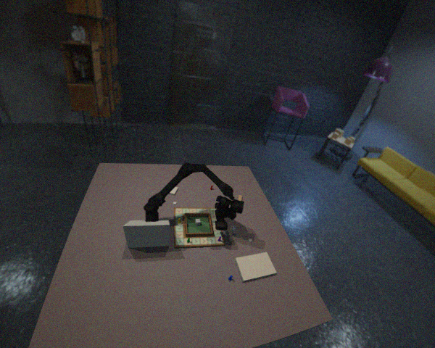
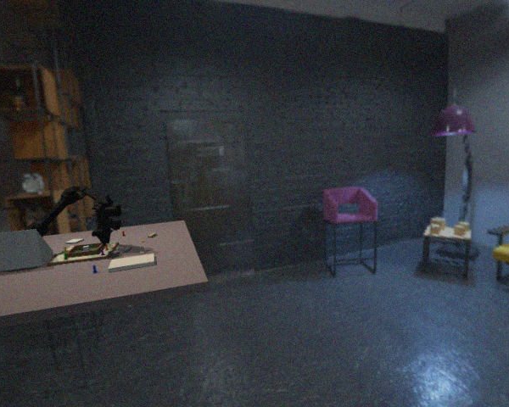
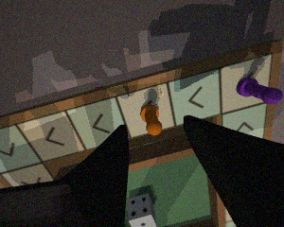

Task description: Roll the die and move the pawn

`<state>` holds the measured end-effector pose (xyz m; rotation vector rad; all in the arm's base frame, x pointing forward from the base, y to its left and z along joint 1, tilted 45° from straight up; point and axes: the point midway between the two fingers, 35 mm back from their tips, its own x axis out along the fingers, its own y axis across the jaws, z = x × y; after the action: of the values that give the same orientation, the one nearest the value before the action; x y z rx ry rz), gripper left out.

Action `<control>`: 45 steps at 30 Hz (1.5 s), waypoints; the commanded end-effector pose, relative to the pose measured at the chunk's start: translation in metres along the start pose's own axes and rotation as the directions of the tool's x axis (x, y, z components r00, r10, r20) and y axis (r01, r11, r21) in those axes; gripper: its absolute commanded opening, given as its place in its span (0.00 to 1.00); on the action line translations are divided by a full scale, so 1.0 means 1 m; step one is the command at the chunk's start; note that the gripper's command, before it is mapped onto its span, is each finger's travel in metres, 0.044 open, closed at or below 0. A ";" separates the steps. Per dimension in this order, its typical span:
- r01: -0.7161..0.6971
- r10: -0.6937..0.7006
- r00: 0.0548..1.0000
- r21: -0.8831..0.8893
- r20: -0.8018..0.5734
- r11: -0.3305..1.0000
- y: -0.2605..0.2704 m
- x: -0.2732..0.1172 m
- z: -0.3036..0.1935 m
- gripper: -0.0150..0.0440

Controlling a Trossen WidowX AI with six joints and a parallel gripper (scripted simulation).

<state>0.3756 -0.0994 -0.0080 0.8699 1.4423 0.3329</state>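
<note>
The orange pawn [image 3: 152, 121] stands on a square of the board's outer track [image 1: 180, 245], two squares from the corner. The arrows in that row point away from the purple pawn [image 3: 257, 91] [image 1: 220, 238], which is on the corner square. My gripper [image 3: 155, 126] is partly open, above the board, with the orange pawn showing between its fingertips and nothing held. The white die [image 1: 198, 221] [image 3: 141, 207] lies in the green tray [image 3: 180, 182] [image 1: 199, 235]. In the wrist view its darker side shows four pips; its brighter top face is cut off by the frame edge.
A green pawn [image 1: 188, 240] [image 2: 64, 253] stands on the board. A grey box [image 1: 148, 233] [image 2: 18, 250] stands beside it. A cream slab [image 1: 256, 266] [image 2: 131, 263], a blue pawn [image 1: 230, 278] [image 2: 94, 269] and a red pawn [image 1: 212, 187] [image 2: 123, 233] are off the board.
</note>
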 end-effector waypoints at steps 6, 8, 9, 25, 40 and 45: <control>-0.005 0.006 1.000 0.009 -0.008 1.000 0.001 0.018 -0.003 0.59; -0.006 0.006 1.000 0.010 -0.008 1.000 0.001 0.021 -0.003 0.59; -0.006 0.006 1.000 0.010 -0.008 1.000 0.001 0.022 -0.003 0.59; -0.006 0.006 1.000 0.010 -0.008 1.000 0.001 0.023 -0.003 0.25; 0.001 -0.001 1.000 0.011 -0.006 1.000 -0.003 -0.037 0.006 0.25; 0.001 -0.001 1.000 0.011 -0.006 1.000 -0.003 -0.062 0.006 0.25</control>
<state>0.3729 -0.1330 0.0224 0.8860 1.4522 0.3262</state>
